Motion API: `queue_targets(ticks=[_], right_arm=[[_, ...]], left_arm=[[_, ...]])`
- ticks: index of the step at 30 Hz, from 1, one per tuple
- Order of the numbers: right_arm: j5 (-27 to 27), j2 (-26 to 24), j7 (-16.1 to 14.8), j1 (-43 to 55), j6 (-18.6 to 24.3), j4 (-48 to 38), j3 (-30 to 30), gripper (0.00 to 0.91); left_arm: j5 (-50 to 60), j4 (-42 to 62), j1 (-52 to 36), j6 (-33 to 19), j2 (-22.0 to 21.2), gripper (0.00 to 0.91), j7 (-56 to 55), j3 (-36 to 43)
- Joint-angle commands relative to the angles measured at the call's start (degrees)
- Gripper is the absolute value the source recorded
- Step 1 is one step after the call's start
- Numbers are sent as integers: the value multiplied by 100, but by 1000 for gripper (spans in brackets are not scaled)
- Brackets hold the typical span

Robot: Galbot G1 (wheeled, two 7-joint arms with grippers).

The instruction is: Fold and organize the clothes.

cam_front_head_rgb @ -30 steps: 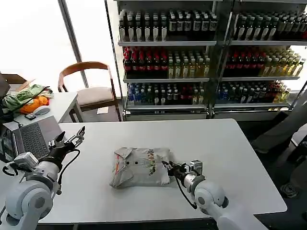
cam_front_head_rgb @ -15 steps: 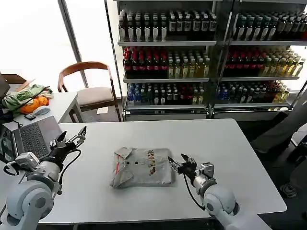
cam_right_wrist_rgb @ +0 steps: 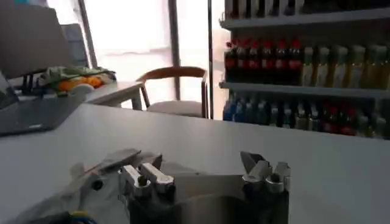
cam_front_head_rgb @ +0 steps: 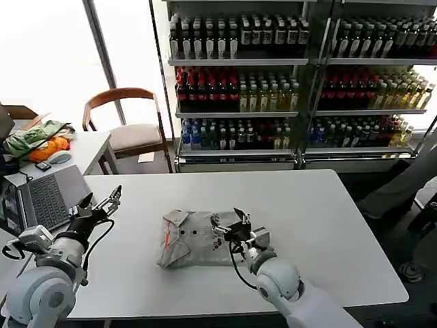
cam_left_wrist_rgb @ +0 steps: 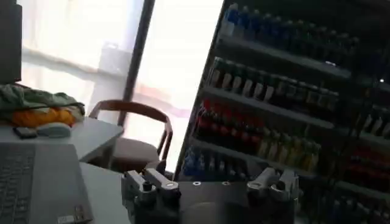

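With its fingers spread, the right gripper [cam_front_head_rgb: 231,229] hovers over the folded shirt [cam_front_head_rgb: 198,239] (left gripper [cam_front_head_rgb: 102,203] parked open beside the laptop [cam_front_head_rgb: 51,195]), and a careless press or drag risks rumpling the fold.

Shop-like lab: stocked drink shelves [cam_front_head_rgb: 239,82], laptop [cam_front_head_rgb: 48,198], white table [cam_front_head_rgb: 328,225].

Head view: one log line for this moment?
stage: folding | right claw: open, over folded light grey cotton shirt | left claw: open, idle near laptop | surface: white table
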Motion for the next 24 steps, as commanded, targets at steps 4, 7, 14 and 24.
queue_targets(ticks=[4,7,14,24], right_arm=[[-708,645,587,549,-1012,-1007,-787,907],[-728,642,624,554,-1117,-968,-779,907],[-716,637,692,533,-1131,-706,-660,907],[-765,43,44,-162,1109,147,106,907]], left_arm=[[9,-92,269,-3,-41,907,10,-260],[7,-90,253,-5,-51,907,13,-250],[-5,-77,203,-5,-56,907,13,-218],[48,-234,449,-135,-69,907,172,-376]])
